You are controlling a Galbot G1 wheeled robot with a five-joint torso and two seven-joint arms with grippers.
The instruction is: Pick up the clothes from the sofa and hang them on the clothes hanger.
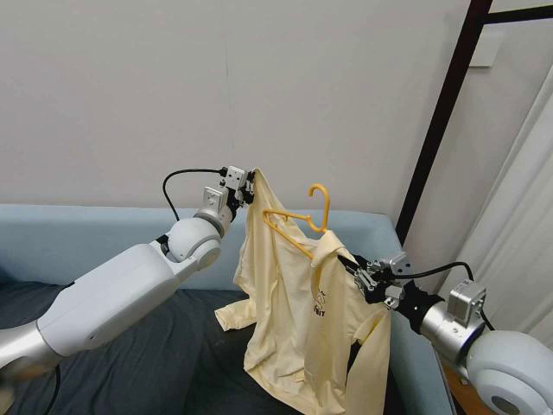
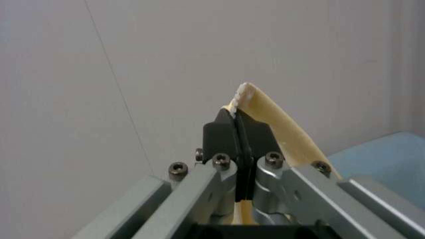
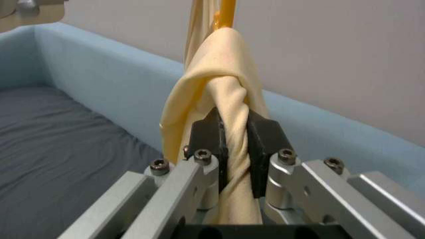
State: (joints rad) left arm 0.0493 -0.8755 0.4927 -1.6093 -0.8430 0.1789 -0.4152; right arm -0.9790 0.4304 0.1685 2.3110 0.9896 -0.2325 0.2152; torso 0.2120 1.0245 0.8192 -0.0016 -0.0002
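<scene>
A pale yellow shirt [image 1: 294, 320] hangs in the air above the sofa, stretched between both arms. My left gripper [image 1: 251, 184] is shut on the shirt's upper edge at its highest point; in the left wrist view its fingertips [image 2: 226, 137] pinch the thin yellow cloth [image 2: 272, 117]. My right gripper [image 1: 359, 275] is shut on a bunched fold of the shirt lower and to the right; the right wrist view shows the fabric [image 3: 222, 99] squeezed between its black pads [image 3: 262, 137]. An orange-yellow plastic hanger [image 1: 302, 226] sits inside the shirt, hook up.
The light blue sofa [image 1: 78, 238] with a dark grey seat [image 1: 147, 363] lies below the shirt. A dark clothes rack post [image 1: 441, 121] rises at the right, with a white curtain [image 1: 518, 225] beside it. A plain wall stands behind.
</scene>
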